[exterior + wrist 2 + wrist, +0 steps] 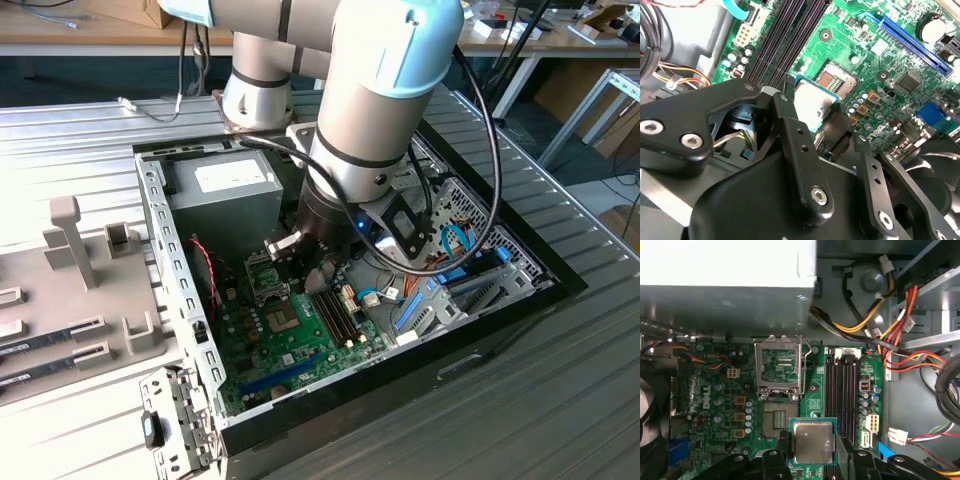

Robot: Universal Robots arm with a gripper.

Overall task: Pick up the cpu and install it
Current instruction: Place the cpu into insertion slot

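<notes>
cpu [813,442] in gripper [813,449] — near open socket [774,420]

Exterior high; both wrist views over motherboard [715,385] [865,45]

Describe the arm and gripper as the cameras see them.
The arm has thick silver-grey tubes with pale blue joint caps and black seams. A black cable loops beside its wrist. The gripper is matte black, built of jointed link bars with silver screws.

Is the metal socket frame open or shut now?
Open: in the first wrist view the frame stands flipped back, leaving the socket bare.
</notes>
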